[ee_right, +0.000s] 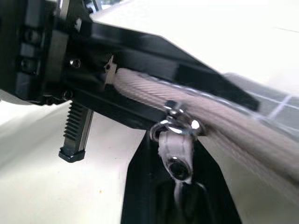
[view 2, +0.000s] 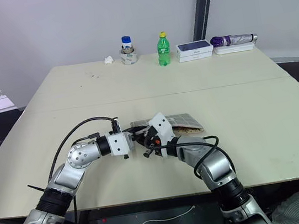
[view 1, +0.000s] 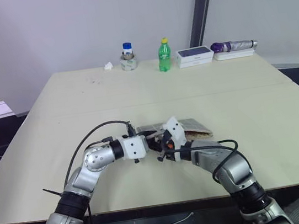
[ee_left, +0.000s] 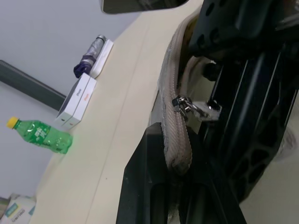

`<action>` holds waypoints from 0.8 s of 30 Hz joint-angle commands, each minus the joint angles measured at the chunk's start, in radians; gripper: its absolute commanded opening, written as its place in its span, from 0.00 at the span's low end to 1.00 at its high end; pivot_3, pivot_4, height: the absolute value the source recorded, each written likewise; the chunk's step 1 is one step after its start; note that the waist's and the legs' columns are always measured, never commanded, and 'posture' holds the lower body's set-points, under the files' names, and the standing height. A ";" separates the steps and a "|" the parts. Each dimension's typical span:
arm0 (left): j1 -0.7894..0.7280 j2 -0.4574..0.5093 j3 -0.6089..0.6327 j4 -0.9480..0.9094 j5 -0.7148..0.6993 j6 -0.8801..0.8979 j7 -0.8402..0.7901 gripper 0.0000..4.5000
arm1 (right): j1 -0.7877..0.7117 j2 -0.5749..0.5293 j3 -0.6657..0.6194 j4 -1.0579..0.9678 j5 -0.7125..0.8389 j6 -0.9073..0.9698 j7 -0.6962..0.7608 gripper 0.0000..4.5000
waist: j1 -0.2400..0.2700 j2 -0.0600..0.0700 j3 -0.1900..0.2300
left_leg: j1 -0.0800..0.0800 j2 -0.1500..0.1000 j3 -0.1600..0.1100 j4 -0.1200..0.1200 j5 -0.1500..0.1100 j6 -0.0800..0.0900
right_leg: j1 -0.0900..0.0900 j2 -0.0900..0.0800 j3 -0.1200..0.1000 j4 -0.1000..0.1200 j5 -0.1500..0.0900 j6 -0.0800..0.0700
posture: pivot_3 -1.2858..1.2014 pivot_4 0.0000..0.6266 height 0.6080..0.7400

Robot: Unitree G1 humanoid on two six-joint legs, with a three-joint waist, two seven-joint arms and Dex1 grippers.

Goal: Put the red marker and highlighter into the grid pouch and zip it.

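While the left hand (view 1: 147,144) pinches ribbed fabric, the right hand (ee_right: 174,186) clamps the zip's fabric pull (ee_right: 180,122) tab.

No text could be read. The white box (ee_left: 77,103) beside the green bottle (ee_left: 39,135) carried a small red mark, and the bottle's label bore white print, both too small to make out.

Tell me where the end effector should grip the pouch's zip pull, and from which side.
Probably the flat white tab hanging below the metal slider, not the slider itself. It dangles off the grid pouch's zip edge, both faces exposed, so come from beneath, one finger each side. The right end effector sits shut on it that way; the left end effector clamps the pouch's end.
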 commanded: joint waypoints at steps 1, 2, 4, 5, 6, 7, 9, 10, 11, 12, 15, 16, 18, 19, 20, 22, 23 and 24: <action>0.005 0.005 0.014 -0.027 0.000 -0.009 0.022 0.00 | -0.002 -0.038 -0.047 -0.025 0.014 -0.006 0.011 0.02 | 0.000 0.000 0.000 | 0.000 0.000 0.000 0.000 0.000 0.000 | 0.000 0.000 0.000 0.000 0.000 0.000 | 0.52 0.24 1.00; 0.010 0.011 0.018 -0.023 0.000 -0.010 0.025 0.00 | 0.004 -0.058 -0.058 -0.031 0.017 -0.006 0.017 0.02 | 0.000 0.000 0.000 | 0.000 0.000 0.000 0.000 0.000 0.000 | 0.000 0.000 0.000 0.000 0.000 0.000 | 0.52 0.24 1.00; 0.023 0.023 0.029 -0.018 -0.004 -0.008 0.027 0.00 | 0.016 -0.102 -0.076 -0.041 0.019 -0.008 0.029 0.02 | 0.001 0.000 0.000 | 0.000 0.000 0.000 0.000 0.000 0.000 | 0.000 0.000 0.000 0.000 0.000 0.000 | 0.52 0.24 1.00; 0.031 0.031 0.038 -0.014 -0.009 -0.003 0.026 0.00 | 0.023 -0.135 -0.091 -0.042 0.018 -0.010 0.037 0.02 | 0.001 0.000 0.000 | 0.000 0.000 0.000 0.000 0.000 0.000 | 0.000 0.000 0.000 0.000 0.000 0.000 | 0.52 0.24 1.00; 0.041 0.041 0.046 -0.009 -0.013 -0.002 0.025 0.00 | 0.030 -0.168 -0.110 -0.040 0.020 -0.012 0.047 0.02 | 0.002 0.000 0.000 | 0.000 0.000 0.000 0.000 0.000 0.000 | 0.000 0.000 0.000 0.000 0.000 0.000 | 0.52 0.24 1.00; 0.050 0.052 0.054 -0.006 -0.018 0.000 0.022 0.00 | 0.037 -0.200 -0.128 -0.037 0.021 -0.015 0.058 0.02 | 0.002 0.000 0.000 | 0.000 0.000 0.000 0.000 0.000 0.000 | 0.000 0.000 0.000 0.000 0.000 0.000 | 0.52 0.24 1.00; 0.070 0.073 0.072 0.001 -0.046 0.017 0.009 0.00 | 0.051 -0.268 -0.156 -0.020 0.015 -0.037 0.082 0.02 | 0.002 0.000 0.000 | 0.000 0.000 0.000 0.000 0.000 0.000 | 0.000 0.000 0.000 0.000 0.000 0.000 | 0.52 0.24 1.00; 0.080 0.091 0.083 0.013 -0.054 0.017 0.009 0.00 | 0.059 -0.316 -0.168 0.019 -0.011 -0.078 0.094 0.02 | 0.001 0.000 0.000 | 0.000 0.000 0.000 0.000 0.000 0.000 | 0.000 0.000 0.000 0.000 0.000 0.000 | 0.52 0.24 1.00; 0.089 0.103 0.094 0.021 -0.066 0.022 0.006 0.00 | 0.060 -0.350 -0.183 0.060 -0.031 -0.109 0.096 0.02 | 0.001 0.000 0.000 | 0.000 0.000 0.000 0.000 0.000 0.000 | 0.000 0.000 0.000 0.000 0.000 0.000 | 0.52 0.24 1.00; 0.097 0.113 0.106 0.031 -0.078 0.031 0.007 0.00 | 0.055 -0.380 -0.198 0.109 -0.050 -0.143 0.093 0.02 | 0.001 0.000 0.000 | 0.000 0.000 0.000 0.000 0.000 0.000 | 0.000 0.000 0.000 0.000 0.000 0.000 | 0.52 0.24 1.00; 0.113 0.135 0.116 0.041 -0.103 0.051 -0.002 0.00 | 0.055 -0.452 -0.167 0.161 -0.086 -0.207 0.146 0.02 | 0.000 0.000 0.000 | 0.000 0.000 0.001 0.000 0.000 0.000 | 0.000 0.000 0.000 0.000 0.000 0.000 | 0.52 0.24 1.00; 0.114 0.137 0.115 0.038 -0.111 0.062 -0.006 0.00 | 0.054 -0.452 -0.157 0.158 -0.087 -0.215 0.155 0.02 | -0.002 0.000 0.000 | 0.000 0.000 0.001 0.000 0.000 0.000 | 0.000 0.000 0.001 0.000 0.000 0.000 | 0.52 0.24 1.00; 0.114 0.128 0.121 0.029 -0.164 0.118 -0.036 0.08 | 0.049 -0.433 -0.157 0.147 -0.070 -0.208 0.160 0.15 | -0.007 0.000 0.000 | 0.000 0.001 0.001 0.000 0.000 0.000 | 0.000 0.000 0.001 0.000 0.000 0.000 | 0.52 0.24 1.00; 0.113 0.123 0.125 0.022 -0.187 0.146 -0.047 0.19 | 0.049 -0.427 -0.154 0.141 -0.067 -0.209 0.164 0.23 | -0.012 0.000 0.000 | 0.000 0.001 0.001 0.000 0.000 0.000 | 0.000 0.000 0.001 0.000 0.000 0.000 | 0.52 0.24 1.00; 0.111 0.120 0.128 0.017 -0.196 0.153 -0.052 0.26 | 0.049 -0.423 -0.148 0.142 -0.079 -0.220 0.157 0.33 | -0.015 0.000 0.000 | 0.000 0.001 0.001 0.000 0.000 0.000 | 0.000 0.000 0.000 0.000 0.000 0.000 | 0.52 0.24 1.00; 0.113 0.119 0.132 -0.001 -0.209 0.173 -0.063 0.50 | 0.051 -0.429 -0.135 0.145 -0.108 -0.236 0.150 0.57 | -0.013 0.000 0.000 | 0.000 0.001 0.001 0.000 0.000 0.000 | 0.000 0.000 0.000 0.000 0.000 0.000 | 0.52 0.24 1.00; 0.120 0.120 0.133 -0.016 -0.223 0.187 -0.078 0.62 | 0.055 -0.436 -0.133 0.144 -0.115 -0.242 0.155 0.69 | -0.013 0.000 0.000 | 0.000 0.001 0.001 0.000 0.000 0.000 | 0.000 0.000 0.000 0.000 0.000 0.000 | 0.52 0.24 1.00; 0.139 0.123 0.136 -0.049 -0.270 0.239 -0.115 0.73 | 0.065 -0.457 -0.128 0.135 -0.121 -0.244 0.180 0.81 | -0.013 0.000 0.000 | 0.000 0.001 0.001 0.000 0.000 0.000 | 0.000 0.000 0.000 0.000 0.000 0.000 | 0.52 0.24 1.00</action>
